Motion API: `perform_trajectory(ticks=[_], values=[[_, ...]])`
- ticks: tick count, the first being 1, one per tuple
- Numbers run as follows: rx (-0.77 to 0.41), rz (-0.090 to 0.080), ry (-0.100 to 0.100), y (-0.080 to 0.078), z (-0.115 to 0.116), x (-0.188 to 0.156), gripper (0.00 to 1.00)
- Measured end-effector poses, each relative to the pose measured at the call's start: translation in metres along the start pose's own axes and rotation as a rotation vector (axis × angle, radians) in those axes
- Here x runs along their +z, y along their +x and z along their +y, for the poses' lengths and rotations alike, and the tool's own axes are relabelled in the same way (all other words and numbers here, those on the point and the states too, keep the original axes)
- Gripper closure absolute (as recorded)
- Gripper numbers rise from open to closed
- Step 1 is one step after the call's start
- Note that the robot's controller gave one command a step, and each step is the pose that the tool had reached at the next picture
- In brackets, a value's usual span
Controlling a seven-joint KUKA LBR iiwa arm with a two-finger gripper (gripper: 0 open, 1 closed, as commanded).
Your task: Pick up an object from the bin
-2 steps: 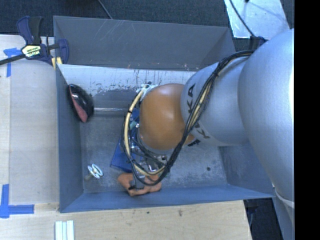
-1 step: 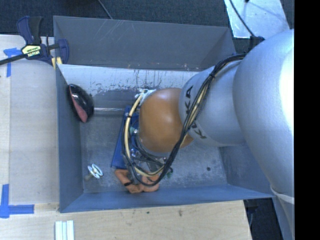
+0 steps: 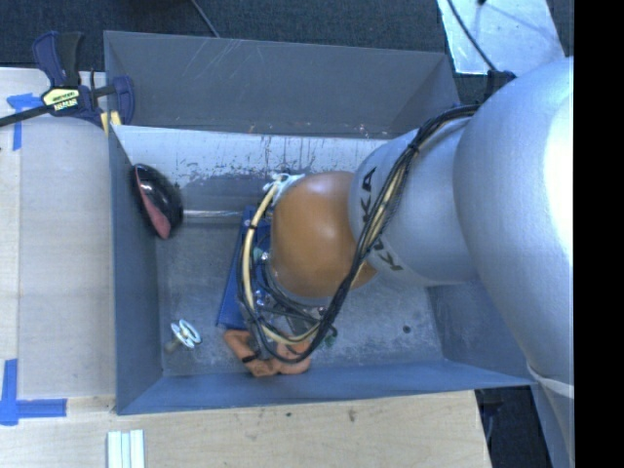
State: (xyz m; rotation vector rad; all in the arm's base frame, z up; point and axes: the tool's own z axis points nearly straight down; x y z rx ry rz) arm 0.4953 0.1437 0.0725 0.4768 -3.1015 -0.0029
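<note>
Grey metal bin [image 3: 136,291] seen from above. Arm [image 3: 458,213] entering from the right, bent down over the middle of the bin floor, with rounded orange cover [image 3: 307,232] on the wrist and looped black and yellow cables [image 3: 255,261] hanging beside it. Claw [image 3: 280,342] low at the near middle of the bin, masked by cover and cables; released or clenched: cannot tell. Directly beneath and just left of the claw, small orange lump [image 3: 255,364] against the near wall, touching or nearly touching the lower end of a blue flat piece [image 3: 232,291] lying along the floor under the wrist. Small silvery piece [image 3: 183,335] near left, apart from both. Dark glossy rounded head [image 3: 156,199] with pinkish face at far left, against the left wall, well apart from the claw.
</note>
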Motion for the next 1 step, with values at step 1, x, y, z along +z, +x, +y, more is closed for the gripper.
perform_trajectory(ticks=[1], values=[[-0.041, -0.014, 0.003, -0.0219, 0.0007, -0.1760, 1.00]])
